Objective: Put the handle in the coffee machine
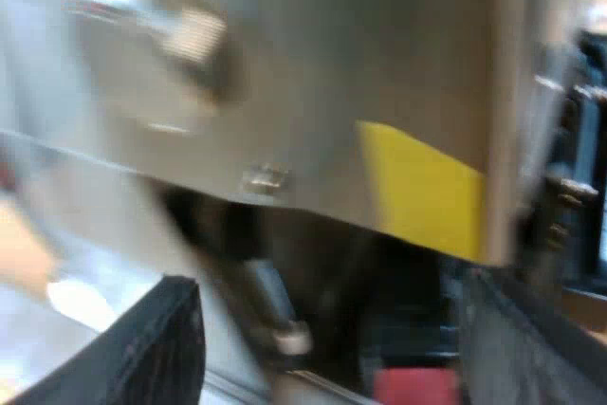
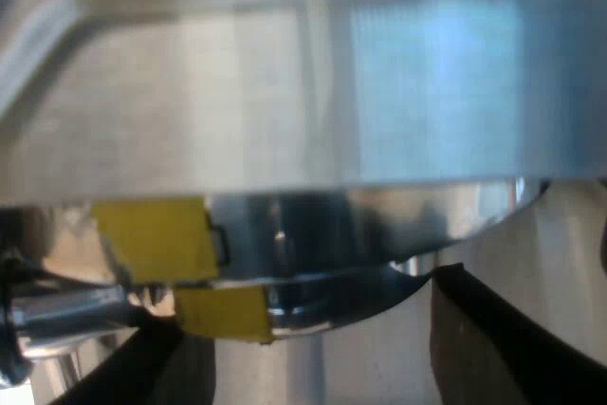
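Left jaws and right jaws gape released near one espresso machine (image 2: 190, 111), one red-ended handle (image 1: 413, 388).

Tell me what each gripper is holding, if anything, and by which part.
Nothing seems held. The left gripper is open, its fingers wider than the handle's red end between them. The right gripper is open at the machine's front.

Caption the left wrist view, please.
Left gripper close to the coffee machine, by its yellow sticker and the handle's red end.
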Available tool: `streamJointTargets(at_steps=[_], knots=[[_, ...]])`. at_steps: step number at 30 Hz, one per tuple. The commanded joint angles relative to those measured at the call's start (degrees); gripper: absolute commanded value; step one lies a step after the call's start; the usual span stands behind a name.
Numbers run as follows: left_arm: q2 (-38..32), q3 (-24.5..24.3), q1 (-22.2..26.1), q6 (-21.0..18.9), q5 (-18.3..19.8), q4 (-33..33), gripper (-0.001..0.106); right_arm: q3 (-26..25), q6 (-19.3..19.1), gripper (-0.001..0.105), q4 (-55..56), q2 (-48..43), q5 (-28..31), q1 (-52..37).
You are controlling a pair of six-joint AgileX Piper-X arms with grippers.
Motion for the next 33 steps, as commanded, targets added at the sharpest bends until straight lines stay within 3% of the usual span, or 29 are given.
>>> streamJointTargets(at_steps=[1,3,5,9,11,12,14,21,25,26,30,33], knots=[[-0.37,-1.42,1.88,-0.89,1.04,-0.75,0.06,-0.79,0.13,0.052,-4.98,-1.35,0.02,-0.12],[-0.37,-1.97,2.77,-0.89,0.74,-0.85,0.06,-0.79,0.13,0.052,-5.14,-1.35,0.02,-0.12],[-0.37,-2.11,3.05,-0.89,-0.81,-1.25,0.052,-0.79,0.13,0.052,-5.69,-1.35,0.02,-0.12],[-0.37,-2.11,3.06,-0.89,-2.5,-1.73,0.022,-0.79,0.13,0.052,-6.14,-1.35,0.02,-0.12],[-0.37,-2.11,3.06,-0.89,-3.8,-3.51,0.003,-0.79,0.13,0.052,-6.22,-1.35,0.02,-0.12],[-0.37,-2.11,3.06,-0.89,-4.17,-3.89,0.0,-0.79,0.13,0.052,-6.22,-1.35,0.02,-0.12],[-0.18,-2.11,3.06,-2.28,-6.44,-5.53,0.0,-0.79,0.13,0.052,-6.22,-1.35,0.02,-0.12],[3.76,-2.11,3.06,-7.03,-7.36,-6.9,0.0,-0.79,0.13,0.052,-6.22,-1.35,0.02,-0.12],[4.49,-2.11,3.06,-7.15,-8.03,-7.01,0.0,-0.79,0.13,0.052,-6.22,-1.35,0.02,-0.12],[8.08,-2.11,3.06,-7.14,-10.76,-6.84,0.0,-0.79,0.13,0.052,-6.22,-1.35,0.02,-0.12],[8.75,-2.11,2.42,-7.01,-11.35,-5.41,0.0,-0.79,0.03,0.052,-6.22,-1.35,0.02,-0.12],[8.75,-2.19,0.3,-3.95,-12.89,-1.12,0.0,-0.79,-0.11,0.052,-6.22,-1.35,0.02,-0.12]])
